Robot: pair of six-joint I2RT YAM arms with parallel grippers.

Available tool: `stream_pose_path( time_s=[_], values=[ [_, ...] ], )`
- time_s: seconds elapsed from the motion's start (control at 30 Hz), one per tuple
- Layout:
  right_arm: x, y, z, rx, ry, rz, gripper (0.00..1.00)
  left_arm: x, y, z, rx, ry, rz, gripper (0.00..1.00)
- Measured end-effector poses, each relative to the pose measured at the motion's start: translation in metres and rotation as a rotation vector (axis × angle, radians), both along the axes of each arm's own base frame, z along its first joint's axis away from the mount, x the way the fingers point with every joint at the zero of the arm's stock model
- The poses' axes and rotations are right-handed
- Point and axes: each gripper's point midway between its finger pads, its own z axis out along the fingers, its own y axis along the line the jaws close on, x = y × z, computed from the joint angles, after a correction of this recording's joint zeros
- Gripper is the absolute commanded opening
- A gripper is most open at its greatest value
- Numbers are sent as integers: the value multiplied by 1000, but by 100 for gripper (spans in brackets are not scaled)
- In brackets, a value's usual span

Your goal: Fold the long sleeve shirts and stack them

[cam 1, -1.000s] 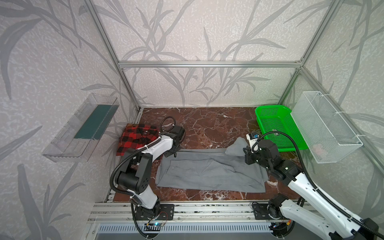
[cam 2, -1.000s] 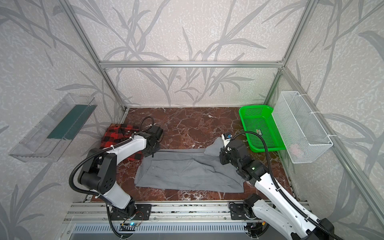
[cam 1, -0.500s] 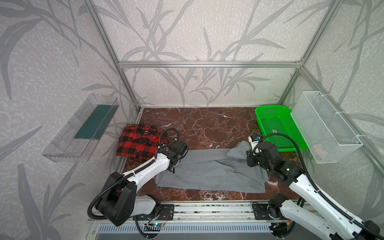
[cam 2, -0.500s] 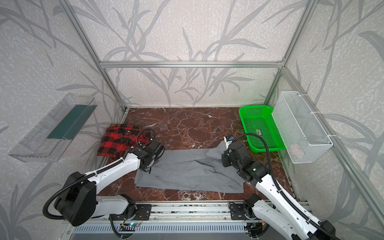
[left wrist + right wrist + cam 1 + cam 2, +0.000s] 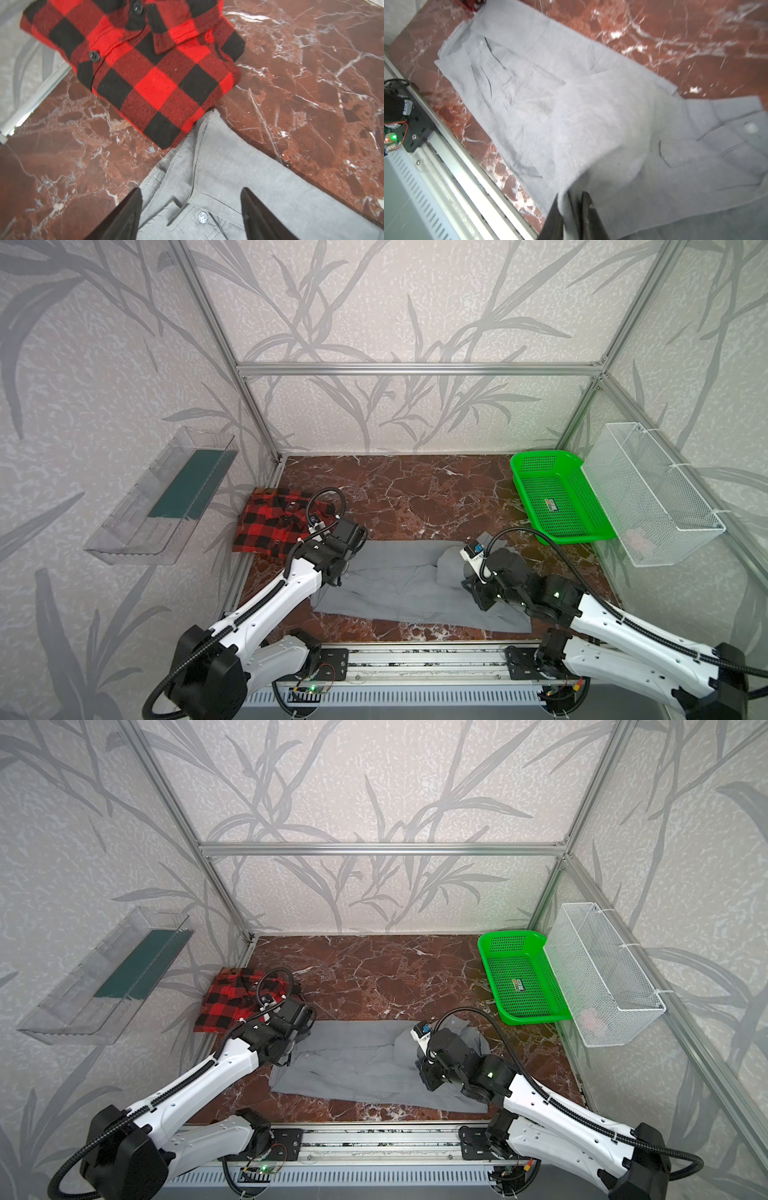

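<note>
Your gray shirt point(image 5: 399, 589) lies spread along the table's point(image 5: 415, 489) six o'clock edge, its collar end touching the folded plaid shirt point(image 5: 270, 526) at nine o'clock. Your left claw point(image 5: 191, 190) hangs wide open over that collar, holding nothing. Your right claw point(image 5: 571, 199), nearly closed, pinches a gray fold at the shirt's three o'clock end. The green basket point(image 5: 536, 458) sits at two o'clock.

in both top views a green plastic basket point(image 5: 540, 457) sits at the right edge of the red-brown marble tabletop point(image 5: 415, 497), just beside a white wire basket point(image 5: 665, 489) hung on the right wall. a clear plastic tray point(image 5: 124, 541) juts from the left wall.
</note>
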Motion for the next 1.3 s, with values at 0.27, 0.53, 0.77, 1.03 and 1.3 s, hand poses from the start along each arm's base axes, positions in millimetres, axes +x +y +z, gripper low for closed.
stream_pose_path(
  time_s=[0.27,0.53,0.77,1.03,1.3],
  values=[
    [-15,-24,6,6,95,-122,67,14,-14,35,-20,-37,-129,98],
    [57,-79,27,99,120,-508,68,13,-8,55,63,-37,-246,99],
    [104,-116,-29,147,308,-737,61,6,2,47,133,-4,-282,99],
    [126,-115,-67,156,382,-760,58,6,7,53,137,-26,-272,99],
    [133,-110,-83,165,418,-746,3,5,13,52,130,-28,-250,99]
  ],
)
